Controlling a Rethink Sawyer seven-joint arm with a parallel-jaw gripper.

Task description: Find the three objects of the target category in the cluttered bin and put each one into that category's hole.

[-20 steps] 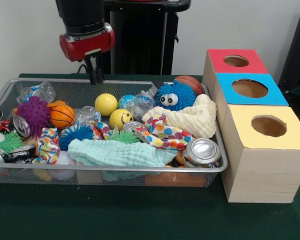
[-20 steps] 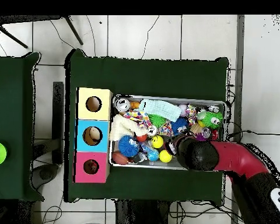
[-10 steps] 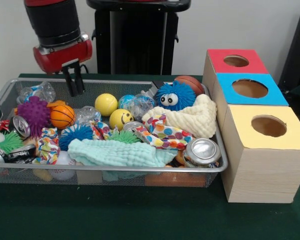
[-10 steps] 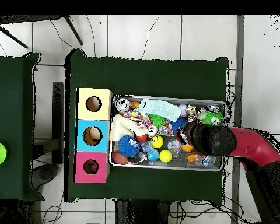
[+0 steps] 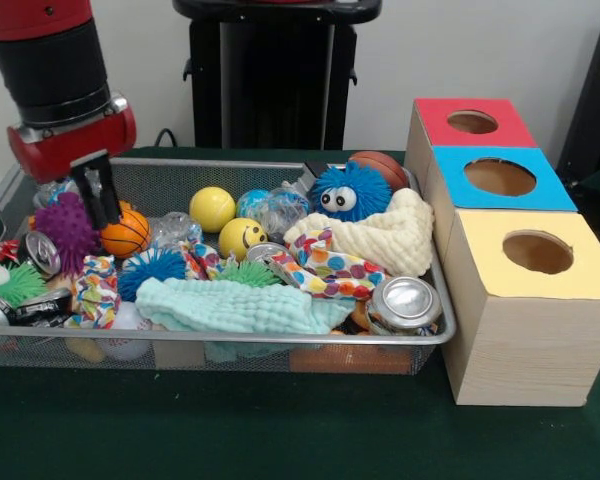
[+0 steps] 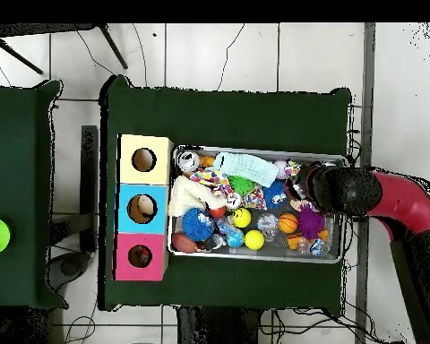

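Ideally the gripper [image 5: 104, 200], jaws seemingly pressed together above the bin's [image 5: 280, 341] far corner, parts them and probes gently, since a fuzzy blue creature shows among the clutter.

Even, bright indoor light, soft shadows under the bin [image 5: 280, 340], mild glare on a can [image 5: 407, 300].

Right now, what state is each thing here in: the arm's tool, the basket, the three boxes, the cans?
tool: shut, empty, low over the basket's end farthest from the boxes.
basket: crammed with toys, cloths and cans.
red-topped box: hole open, nothing showing.
crushed can: dented, lying against the rim.
basketball: resting, ungripped.
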